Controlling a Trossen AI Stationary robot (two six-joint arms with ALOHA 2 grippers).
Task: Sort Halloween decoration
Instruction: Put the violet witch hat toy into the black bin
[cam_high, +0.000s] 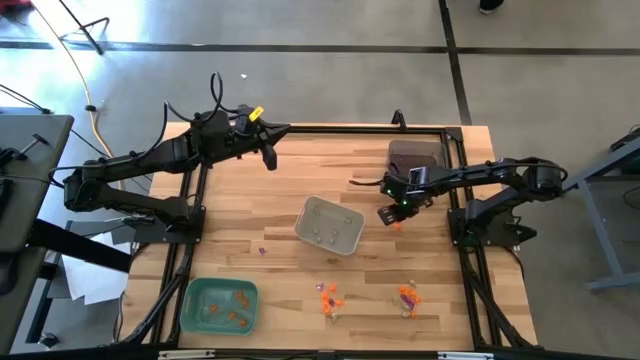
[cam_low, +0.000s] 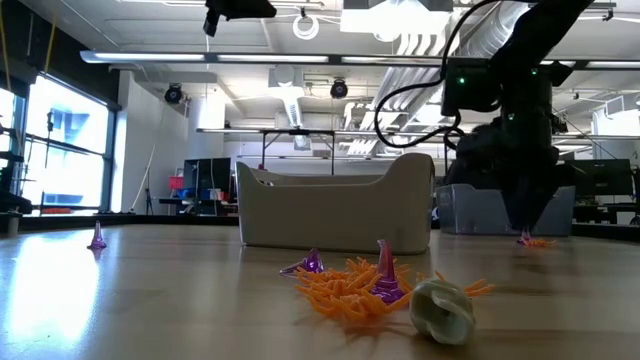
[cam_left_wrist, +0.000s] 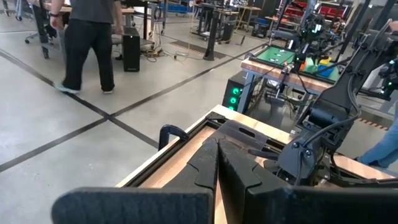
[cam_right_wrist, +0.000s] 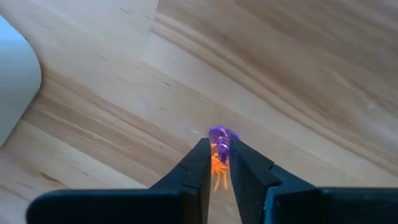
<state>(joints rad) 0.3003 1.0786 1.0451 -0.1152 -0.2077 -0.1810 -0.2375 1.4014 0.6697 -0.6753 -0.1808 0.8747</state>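
Right wrist view shows the right gripper (cam_right_wrist: 220, 163) closing around an orange-and-purple trinket (cam_right_wrist: 219, 149) on the wood just beside the grey tray (cam_high: 330, 226), so the pick is under way and next calls for lifting it trayward.

A grey concrete floor (cam_high: 330, 60) crossed by dark lines surrounds the wooden counter (cam_high: 300, 180). Beyond it, windows (cam_low: 70, 140) brighten one side of a workshop with exposed ceiling ducts (cam_low: 420, 35), black workbenches (cam_low: 300, 140) and a person (cam_left_wrist: 90, 37) walking past.
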